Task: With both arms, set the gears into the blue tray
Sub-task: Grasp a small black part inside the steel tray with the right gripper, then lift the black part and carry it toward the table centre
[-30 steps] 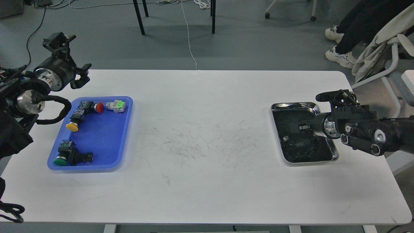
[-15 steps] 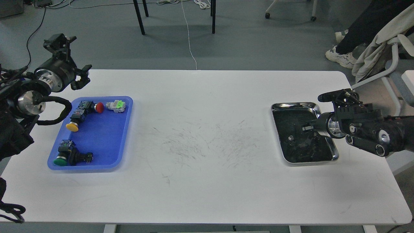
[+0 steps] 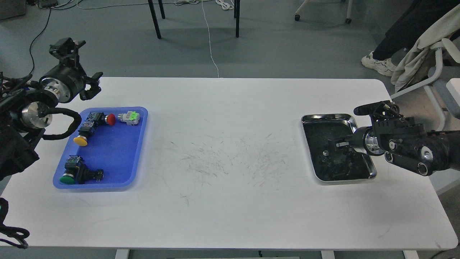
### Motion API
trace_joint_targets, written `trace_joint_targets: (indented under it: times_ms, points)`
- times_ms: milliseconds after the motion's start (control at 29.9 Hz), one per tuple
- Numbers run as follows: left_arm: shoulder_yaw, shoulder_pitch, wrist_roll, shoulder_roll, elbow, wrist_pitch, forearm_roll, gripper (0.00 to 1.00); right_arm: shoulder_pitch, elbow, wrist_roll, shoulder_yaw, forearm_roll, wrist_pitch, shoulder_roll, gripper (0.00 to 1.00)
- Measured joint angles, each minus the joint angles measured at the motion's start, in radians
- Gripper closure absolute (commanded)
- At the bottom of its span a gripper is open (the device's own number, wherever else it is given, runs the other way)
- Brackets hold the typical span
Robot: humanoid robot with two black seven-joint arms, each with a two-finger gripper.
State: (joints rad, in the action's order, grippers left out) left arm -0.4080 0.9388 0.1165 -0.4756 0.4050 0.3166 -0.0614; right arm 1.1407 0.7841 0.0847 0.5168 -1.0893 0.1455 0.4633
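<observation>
Hidden: the gears (image 3: 332, 163) show only as a dark jumble of small black parts on the floor of the shiny steel tray with a dark bottom (image 3: 325, 117), at the right of the white table (image 3: 230, 201); I cannot tell single toothed wheels apart.
My right gripper (image 3: 332, 144): reaches into the steel tray from the right; its black fingers merge with the dark bottom, so I cannot tell whether they are spread, closed or holding anything.
My left gripper (image 3: 77, 59): raised beyond the far left table corner, fingers spread apart, nothing between them.
Blue tray: the shallow rectangular blue plastic tray (image 3: 118, 158) lies at the left, well apart from the steel tray. It holds black-bodied push-button switches with a red cap (image 3: 110, 119), a yellow cap (image 3: 80, 141), a green cap (image 3: 66, 178), and a grey one with a green part (image 3: 129, 117).
Writing: none readable.
Change: against the frame half a second back, my right arm sits slightly farther right and both trays lie as they did.
</observation>
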Motion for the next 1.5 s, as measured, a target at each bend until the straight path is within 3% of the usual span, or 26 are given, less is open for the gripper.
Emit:
trace_joint_targets:
  times_ms: [234, 802, 1504]
  points:
    - [0.000, -0.001, 0.000, 0.000, -0.001, -0.001, 0.000, 0.01, -0.001, -0.001, 0.000, 0.000, -0.001, 0.000, -0.002, 0.60]
    - [0.001, -0.004, 0.000, 0.002, -0.002, -0.006, 0.000, 0.01, 0.004, 0.002, 0.042, 0.002, -0.058, 0.025, 0.002, 0.96]
    - [0.009, -0.005, 0.000, -0.003, -0.002, -0.011, 0.002, 0.01, 0.109, -0.003, 0.050, -0.014, -0.056, 0.040, -0.001, 0.99]
